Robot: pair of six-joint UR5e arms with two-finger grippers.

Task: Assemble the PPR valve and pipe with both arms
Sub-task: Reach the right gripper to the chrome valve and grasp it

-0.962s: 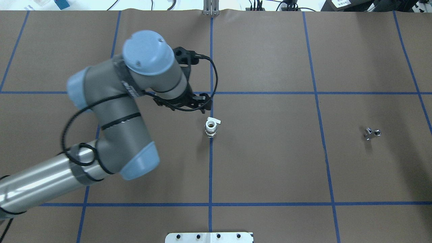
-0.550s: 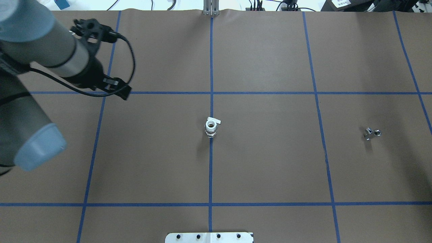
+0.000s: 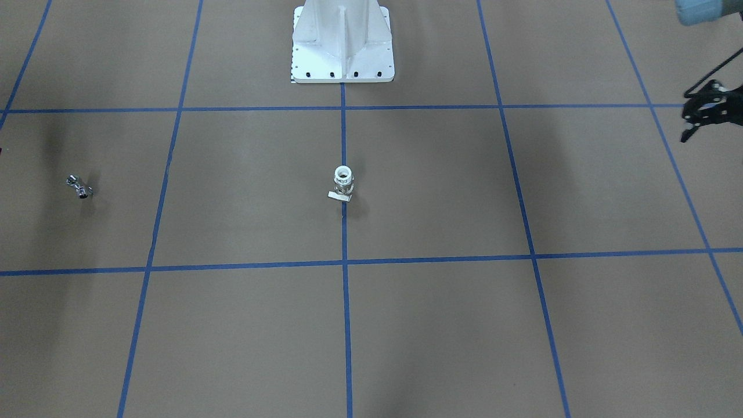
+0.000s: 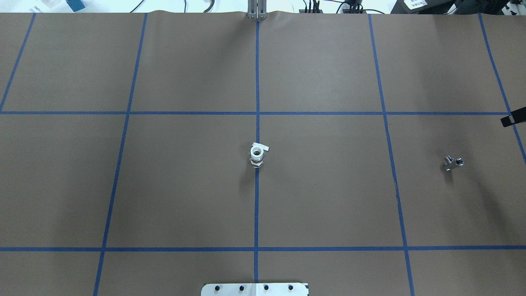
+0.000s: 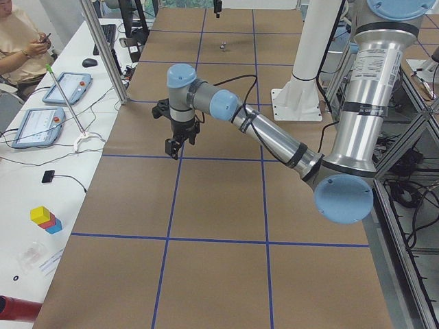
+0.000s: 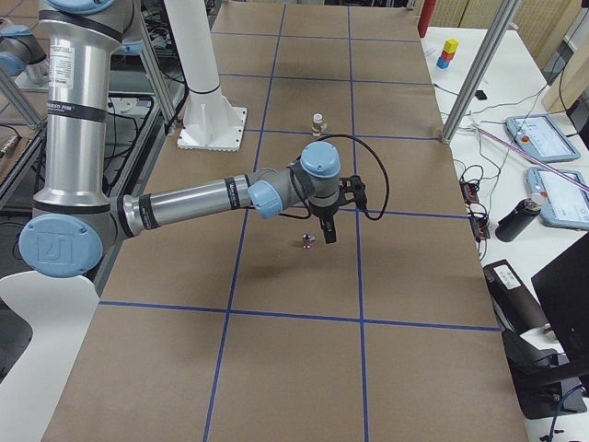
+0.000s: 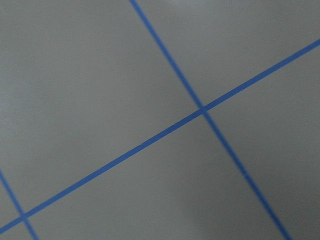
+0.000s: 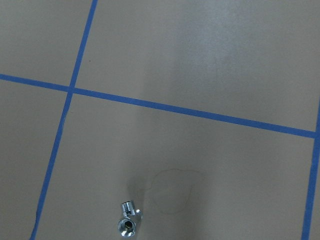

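The PPR valve [image 4: 257, 155] stands upright on the table's centre line, white ring on top, and also shows in the front view [image 3: 343, 183]. The chrome pipe [image 4: 453, 162] lies far to its right and shows at the bottom of the right wrist view [image 8: 129, 221]. My right gripper [image 4: 509, 120] shows only as a black tip at the right edge; in the exterior right view it [image 6: 328, 235] hangs just beside the pipe [image 6: 307, 242]. My left gripper [image 3: 705, 116] is far off to the valve's left, above bare table. Both grippers are open.
The white bolted pedestal [image 3: 342, 43] stands at the robot's side of the table. Blue tape lines [image 4: 257, 205] divide the brown table cover into squares. Tablets and cables lie on side benches [image 5: 51, 116]. An operator [image 5: 17, 41] sits across the table, toward the right end.
My left arm has swung from beside the valve to the left and out of the overhead view. A tip of my right gripper has come in at the right edge. Valve and pipe have not moved.
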